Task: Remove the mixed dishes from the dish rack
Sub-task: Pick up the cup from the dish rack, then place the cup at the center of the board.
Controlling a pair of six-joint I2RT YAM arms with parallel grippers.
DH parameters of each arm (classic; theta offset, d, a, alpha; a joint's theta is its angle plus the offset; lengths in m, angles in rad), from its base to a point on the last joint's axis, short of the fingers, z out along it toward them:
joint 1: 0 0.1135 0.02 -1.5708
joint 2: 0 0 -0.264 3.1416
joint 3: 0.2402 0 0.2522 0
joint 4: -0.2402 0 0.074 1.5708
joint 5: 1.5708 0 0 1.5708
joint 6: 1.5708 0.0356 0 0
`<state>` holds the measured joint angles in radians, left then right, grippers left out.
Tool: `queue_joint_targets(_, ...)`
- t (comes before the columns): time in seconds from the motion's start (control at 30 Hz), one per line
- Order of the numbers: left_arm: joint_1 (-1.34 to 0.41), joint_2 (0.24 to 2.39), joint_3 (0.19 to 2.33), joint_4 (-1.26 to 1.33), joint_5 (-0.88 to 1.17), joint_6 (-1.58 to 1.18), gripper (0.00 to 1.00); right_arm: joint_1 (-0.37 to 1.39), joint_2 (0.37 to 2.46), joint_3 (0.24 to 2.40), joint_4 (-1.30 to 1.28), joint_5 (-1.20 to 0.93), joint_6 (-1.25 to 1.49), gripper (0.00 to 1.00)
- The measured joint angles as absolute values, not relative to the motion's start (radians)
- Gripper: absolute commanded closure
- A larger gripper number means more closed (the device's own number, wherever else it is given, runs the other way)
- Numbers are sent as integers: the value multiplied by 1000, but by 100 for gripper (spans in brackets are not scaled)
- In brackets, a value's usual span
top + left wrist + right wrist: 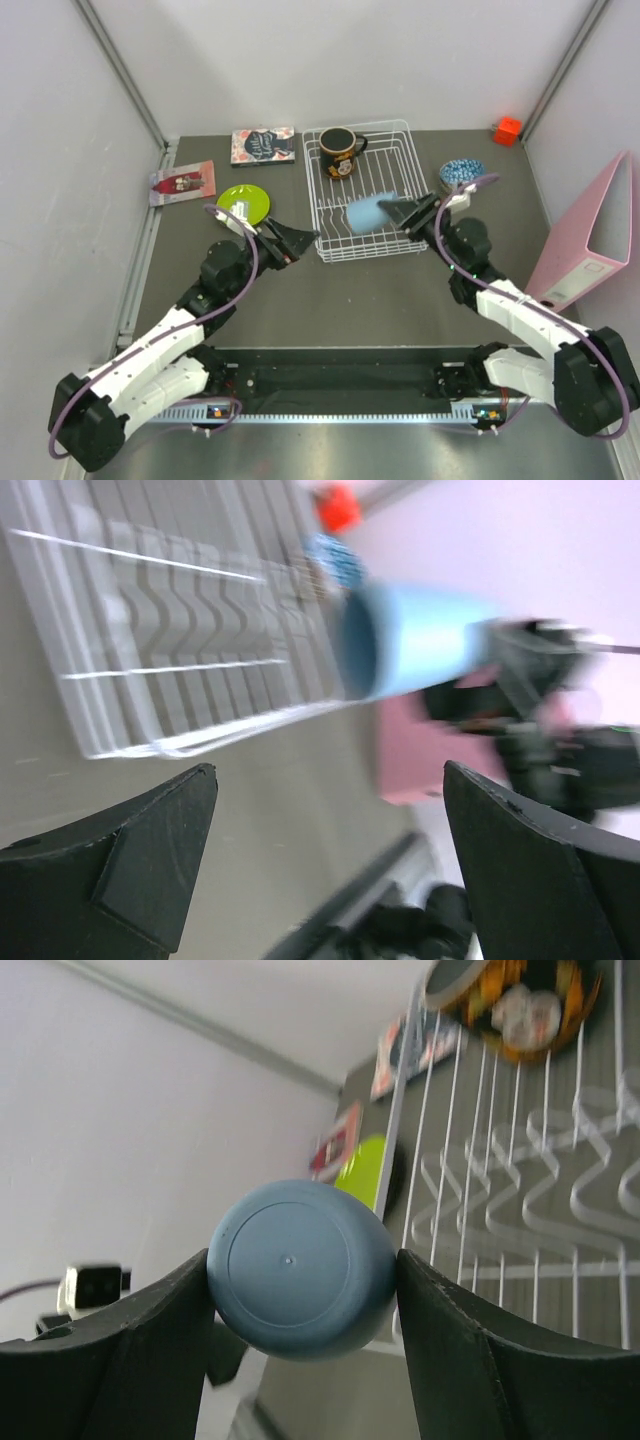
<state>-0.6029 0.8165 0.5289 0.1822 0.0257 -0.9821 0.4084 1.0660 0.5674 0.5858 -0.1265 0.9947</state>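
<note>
My right gripper (402, 209) is shut on the pale blue cup (368, 213), held sideways over the front right of the white wire dish rack (322, 180). In the right wrist view the cup's base (300, 1270) sits squeezed between both fingers. The cup shows in the left wrist view (410, 638), mouth toward the camera. The black cartoon mug (340, 152) with a dark inside lies in the back of the rack. My left gripper (300, 243) is open and empty by the rack's front left corner. The lime-green plate (243, 204) and blue-dotted bowl (461, 174) rest on the table.
A pink binder (590, 235) stands at the right wall. Two printed cards (263, 145) (182, 182) lie at the back left. A small orange-red block (507, 129) sits in the back right corner. The red floral plate and beige bowl are out of view.
</note>
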Motion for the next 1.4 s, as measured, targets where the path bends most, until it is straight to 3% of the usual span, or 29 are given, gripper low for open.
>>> queue_joint_targets(0.27, -608, 926, 452, 597, 283, -1118, 6, 583, 1096, 459, 789, -186, 1149, 100)
queue_joint_targets(0.5, -616, 941, 447, 686, 351, -1153, 15, 659, 1209, 469, 935, -186, 1182, 100)
queue_joint_targets(0.67, -616, 940, 446, 683, 352, -1149, 50, 686, 1264, 484, 966, -186, 1200, 100)
queue_joint_targets(0.77, -616, 935, 444, 672, 348, -1142, 61, 689, 1266, 494, 989, -186, 1201, 100)
queue_joint_targets(0.87, -616, 921, 437, 664, 341, -1129, 63, 694, 1266, 494, 1002, -188, 1200, 100)
queue_joint_targets(0.93, -616, 909, 433, 653, 335, -1125, 71, 697, 1265, 494, 1002, -189, 1200, 100)
queue_joint_targets(0.97, -616, 905, 431, 648, 330, -1124, 99, 698, 1265, 494, 1002, -189, 1198, 100)
queue_joint_targets(1.1, -621, 880, 427, 651, 324, -1123, 100, 698, 1266, 492, 984, -181, 1206, 100)
queue_joint_targets(1.23, -623, 856, 427, 618, 319, -1106, 100, 701, 1255, 494, 968, -187, 1193, 27)
queue_joint_targets(1.33, -627, 830, 484, 463, 286, -1047, 100, 704, 1224, 527, 850, -183, 1144, 5)
queue_joint_targets(1.4, -625, 825, 583, 279, 221, -979, 100, 705, 1179, 567, 728, -157, 1081, 1)
